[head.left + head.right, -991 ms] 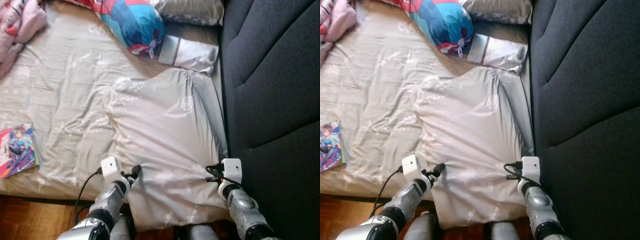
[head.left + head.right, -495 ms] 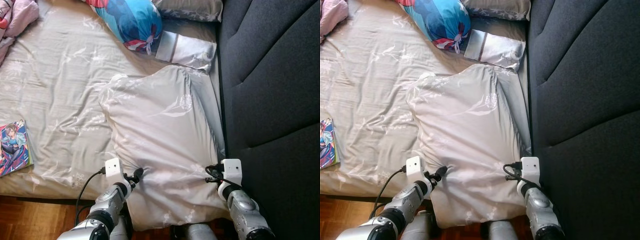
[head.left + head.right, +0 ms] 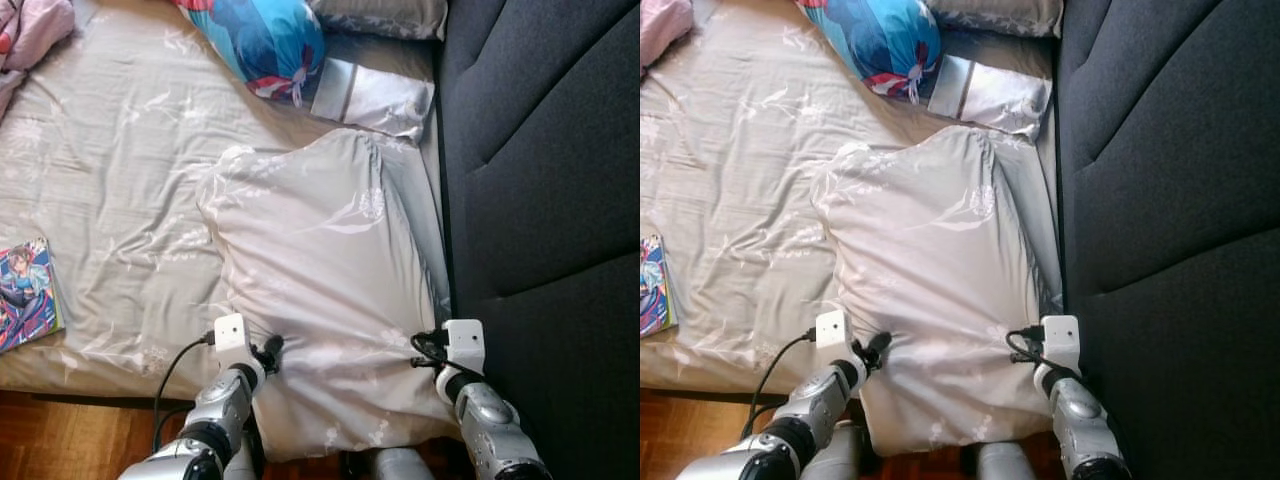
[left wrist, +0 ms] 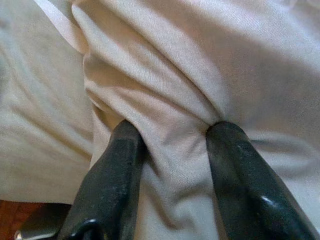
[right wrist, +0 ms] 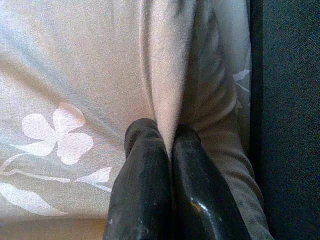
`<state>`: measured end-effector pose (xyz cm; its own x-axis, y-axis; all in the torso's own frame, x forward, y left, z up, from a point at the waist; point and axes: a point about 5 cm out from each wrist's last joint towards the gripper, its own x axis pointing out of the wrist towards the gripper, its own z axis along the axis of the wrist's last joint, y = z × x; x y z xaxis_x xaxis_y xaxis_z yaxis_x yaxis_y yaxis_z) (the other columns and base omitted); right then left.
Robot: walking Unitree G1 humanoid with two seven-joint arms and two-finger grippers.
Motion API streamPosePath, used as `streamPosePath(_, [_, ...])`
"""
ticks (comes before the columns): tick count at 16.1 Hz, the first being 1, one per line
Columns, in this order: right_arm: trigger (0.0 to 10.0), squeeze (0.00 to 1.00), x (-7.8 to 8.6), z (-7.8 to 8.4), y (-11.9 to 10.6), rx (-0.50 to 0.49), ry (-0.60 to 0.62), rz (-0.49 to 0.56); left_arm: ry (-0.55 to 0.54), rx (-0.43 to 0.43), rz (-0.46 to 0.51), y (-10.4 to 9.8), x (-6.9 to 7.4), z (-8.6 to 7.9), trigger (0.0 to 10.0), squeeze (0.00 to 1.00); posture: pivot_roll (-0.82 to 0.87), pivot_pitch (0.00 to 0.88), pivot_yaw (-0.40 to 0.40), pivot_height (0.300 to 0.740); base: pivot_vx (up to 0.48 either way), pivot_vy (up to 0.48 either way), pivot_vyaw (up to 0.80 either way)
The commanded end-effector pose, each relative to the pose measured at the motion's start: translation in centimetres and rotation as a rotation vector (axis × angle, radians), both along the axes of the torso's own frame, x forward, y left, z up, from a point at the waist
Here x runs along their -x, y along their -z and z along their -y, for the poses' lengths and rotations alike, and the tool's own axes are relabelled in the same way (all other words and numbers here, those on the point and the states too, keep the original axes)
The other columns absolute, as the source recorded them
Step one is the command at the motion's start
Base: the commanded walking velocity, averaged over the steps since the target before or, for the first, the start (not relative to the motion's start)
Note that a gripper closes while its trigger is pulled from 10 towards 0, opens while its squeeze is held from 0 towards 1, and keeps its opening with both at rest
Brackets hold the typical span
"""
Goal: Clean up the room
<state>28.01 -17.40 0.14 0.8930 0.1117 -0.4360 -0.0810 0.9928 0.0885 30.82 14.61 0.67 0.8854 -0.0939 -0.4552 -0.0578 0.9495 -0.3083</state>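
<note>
Left eye view, against a second ago: the pale grey flower-printed pillow (image 3: 320,290) still lies over the bed's (image 3: 110,180) near edge, and the view has barely changed. The left gripper (image 3: 268,350) bunches a fold of the pillow's left corner between partly spread fingers (image 4: 117,175). The right gripper (image 3: 418,352), beside the dark grey sofa back (image 3: 550,150), pinches a thin fold with fingers (image 5: 145,180) pressed together.

light: soft daylight; focus: sharp; shadows: shallow; glare: mild sheen
</note>
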Motion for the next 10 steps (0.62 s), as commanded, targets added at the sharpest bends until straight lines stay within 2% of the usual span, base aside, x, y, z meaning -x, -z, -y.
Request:
streamPosePath(1, [0.0,0.00,2.5,0.4,2.5,-0.006,0.024,-0.122,-0.018,-0.012,-0.051,1.3,1.3,-0.4,0.0,0.00,-0.17,0.459,-0.104,0.740,0.000,0.000,0.00])
streamPosePath(6, [0.0,0.00,1.8,-0.1,2.0,-0.028,0.052,-0.089,-0.114,-0.016,0.076,-1.0,-0.5,-1.8,0.0,0.00,-0.15,0.446,-0.085,0.740,0.000,0.000,0.00])
streamPosePath(10, [0.0,0.00,0.3,-0.3,0.8,-0.046,0.081,-0.022,-0.138,0.008,0.235,-4.1,-2.6,-2.3,0.0,0.00,-0.12,0.422,-0.065,0.740,0.000,0.000,0.00])
